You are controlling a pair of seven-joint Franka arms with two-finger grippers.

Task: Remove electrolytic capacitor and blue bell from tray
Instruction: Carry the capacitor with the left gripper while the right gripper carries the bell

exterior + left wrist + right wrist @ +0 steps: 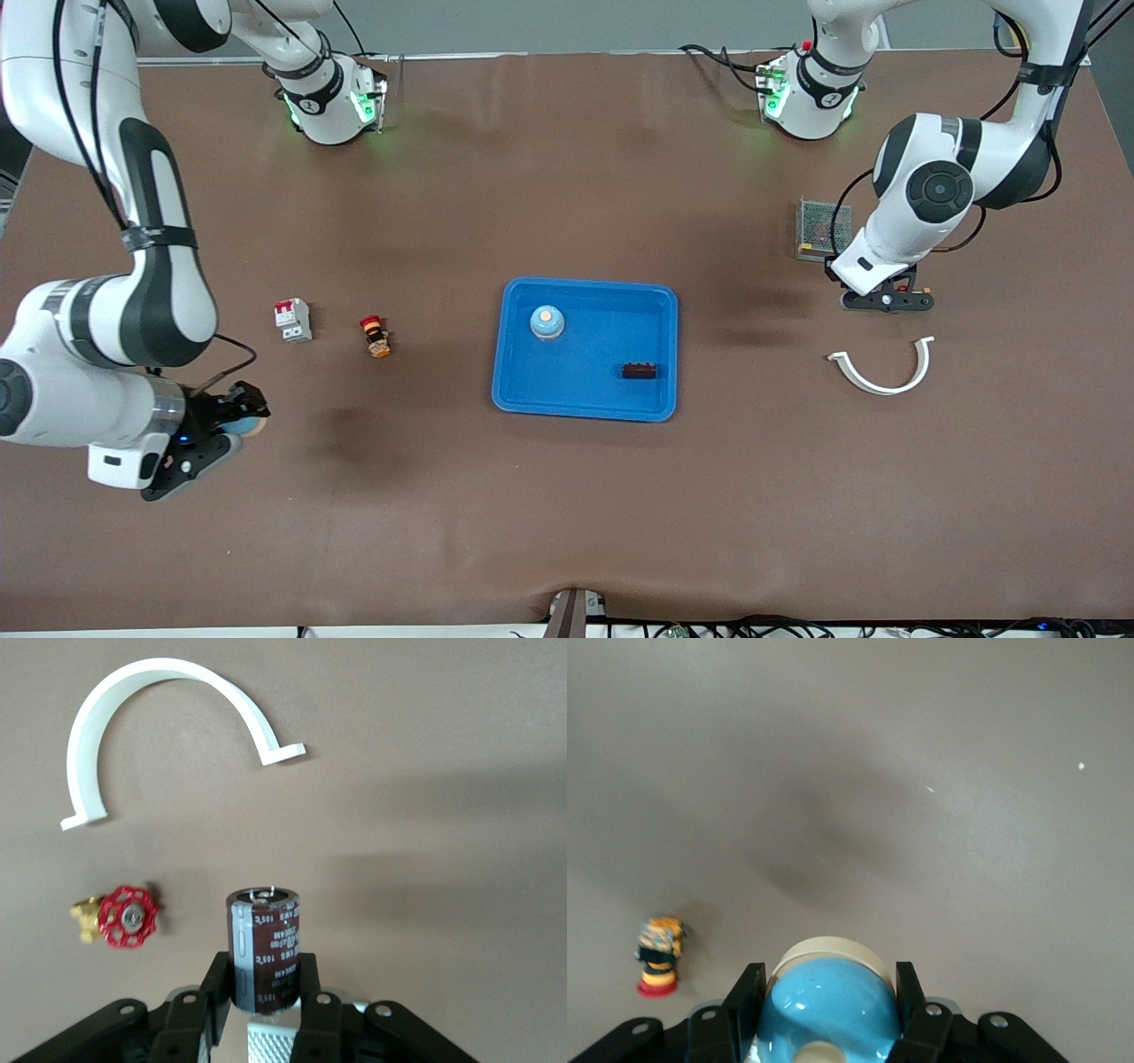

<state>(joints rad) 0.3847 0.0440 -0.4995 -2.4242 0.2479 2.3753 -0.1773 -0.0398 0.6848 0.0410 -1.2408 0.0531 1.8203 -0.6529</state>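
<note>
The bright blue tray [611, 332] lies mid-table. In it stand a blue bell [547, 322] and a small dark part [639, 370]. My left gripper [886, 301] [264, 988] is shut on a brown electrolytic capacitor [264, 943], held upright between both fingers, over the table toward the left arm's end, clear of the tray. My right gripper [237, 424] [828, 1003] is shut on another blue bell [828, 1010] with a cream base, high over bare table toward the right arm's end.
A white curved clip [881, 387] [151, 672] and a red-handled brass valve [124, 917] lie by the left gripper, with a metal mesh box [822, 229] beside them. A red-and-yellow push button [376, 337] [658, 955] and a white breaker [293, 320] sit between tray and right gripper.
</note>
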